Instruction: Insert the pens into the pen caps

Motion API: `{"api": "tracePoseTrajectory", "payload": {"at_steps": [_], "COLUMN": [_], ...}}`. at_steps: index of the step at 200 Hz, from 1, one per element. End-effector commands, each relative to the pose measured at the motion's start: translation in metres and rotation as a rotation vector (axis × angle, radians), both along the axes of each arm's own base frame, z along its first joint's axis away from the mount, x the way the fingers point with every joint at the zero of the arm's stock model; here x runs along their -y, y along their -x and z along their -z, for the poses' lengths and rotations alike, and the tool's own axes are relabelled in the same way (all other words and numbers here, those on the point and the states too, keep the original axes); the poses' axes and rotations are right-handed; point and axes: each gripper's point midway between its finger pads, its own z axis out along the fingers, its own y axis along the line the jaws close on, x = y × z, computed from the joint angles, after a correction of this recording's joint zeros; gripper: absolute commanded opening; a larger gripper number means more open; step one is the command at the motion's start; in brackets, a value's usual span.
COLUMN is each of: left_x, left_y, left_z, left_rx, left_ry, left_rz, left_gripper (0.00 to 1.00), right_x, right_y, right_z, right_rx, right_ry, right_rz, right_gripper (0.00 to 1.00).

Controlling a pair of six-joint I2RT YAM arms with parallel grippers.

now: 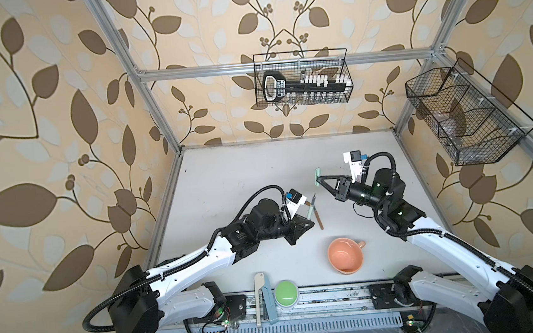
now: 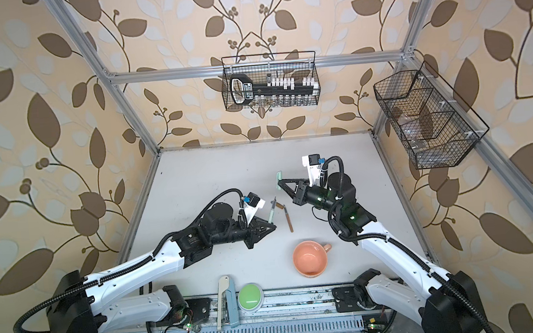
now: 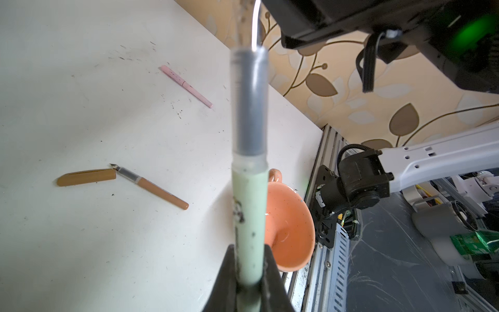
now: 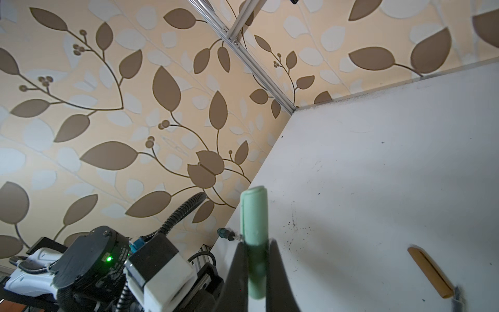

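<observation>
1. On the table (image 1: 226, 177), in both top views, two pens are counted. One green pen (image 1: 311, 210) is pinched near its rear end by the left gripper (image 1: 310, 223) and held off the surface. One brown pen (image 1: 319, 221) lies just beside it. One green cap (image 1: 317, 173) is clamped in the right gripper (image 1: 319, 179), well apart from the green pen. In a top view one brown cap (image 2: 280, 205) lies at the brown pen's tip. One orange cup (image 1: 345, 256) stands nearer the front edge.
2. In the left wrist view, three pens are counted. The green pen (image 3: 249, 202) is squeezed between the jaws. The brown pen (image 3: 156, 189) lies with its tip at the brown cap (image 3: 86, 177). One pink pen (image 3: 186, 86) lies well apart; whether it is capped cannot be told.
3. In the right wrist view, two caps are counted. The green cap (image 4: 253, 216) is gripped between the jaws. The brown cap (image 4: 429, 271) lies on the table.
</observation>
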Motion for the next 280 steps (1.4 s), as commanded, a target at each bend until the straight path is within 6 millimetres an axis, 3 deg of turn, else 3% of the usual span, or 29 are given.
{"api": "tracePoseTrajectory", "payload": {"at_steps": [1,40,147,217,280], "left_x": [0.003,0.000,-0.007,-0.008,-0.009], "left_y": [0.006,0.005,0.005,0.000,-0.001], "left_z": [-0.021,-0.022,-0.030,-0.029,-0.031], "left_rx": [0.027,0.039,0.074,0.079,0.080], "left_ry": [0.065,0.063,0.085,0.079,0.080], "left_rz": [0.039,0.029,0.001,-0.019,-0.024], "left_gripper": [0.00,0.00,0.00,0.00,0.00], "right_x": [-0.006,-0.012,-0.024,-0.025,-0.026], "right_y": [0.004,0.006,0.010,0.015,0.016], "right_z": [-0.035,-0.039,-0.028,-0.031,-0.021], "right_rx": [0.071,0.070,0.047,0.056,0.037], "right_ry": [-0.055,-0.060,-0.053,-0.081,-0.060], "right_rz": [-0.044,-0.070,-0.093,-0.117,-0.122], "right_gripper": [0.06,0.06,0.06,0.06,0.05]}}
